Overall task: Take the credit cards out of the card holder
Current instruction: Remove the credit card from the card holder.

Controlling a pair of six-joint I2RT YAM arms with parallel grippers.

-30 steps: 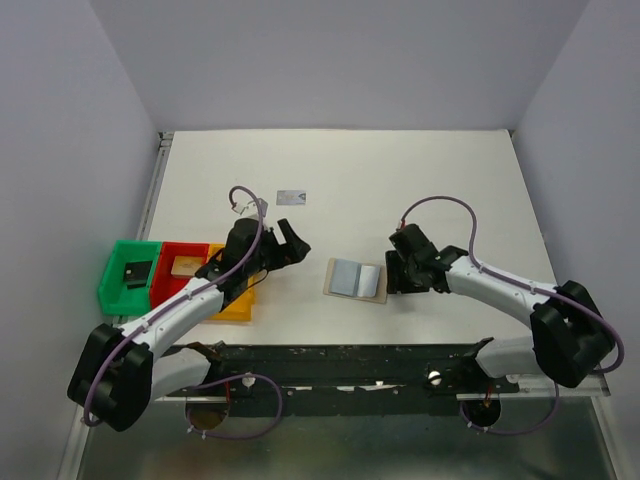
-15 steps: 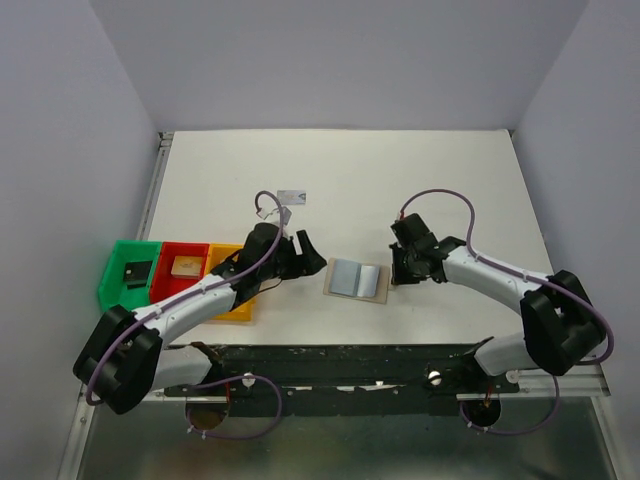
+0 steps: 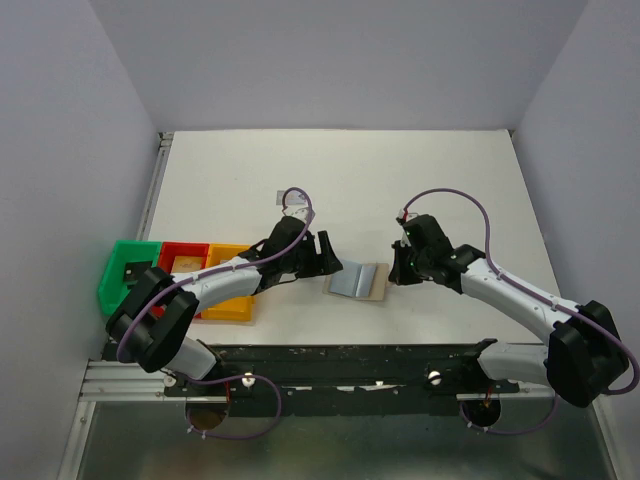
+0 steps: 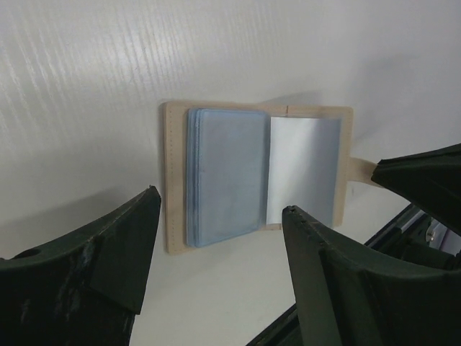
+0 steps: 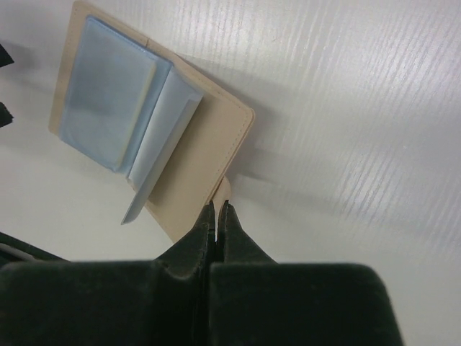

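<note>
The card holder (image 3: 357, 281) lies open on the white table between my two grippers, tan at its border with a light blue-grey inside (image 4: 225, 176). My right gripper (image 5: 217, 205) is shut on its small tan tab (image 5: 225, 189), and the right panel (image 5: 198, 158) is tilted up off the table. Just left of the holder, my left gripper (image 3: 329, 256) hangs open, its fingertips (image 4: 148, 198) standing over the holder's near edge with nothing between them. I cannot tell whether the credit cards are in the pockets. A gold-orange flat piece (image 3: 187, 262) lies in the red bin.
Green (image 3: 116, 283), red (image 3: 176, 249) and yellow (image 3: 230, 305) bins stand in a row at the left, partly under the left arm. A small black object (image 3: 131, 270) sits in the green bin. Grey walls close in the table's sides and back.
My left arm has swung right, up to the holder, with its jaws a little narrower. My right gripper has shut on the tab and tipped the right panel up.
</note>
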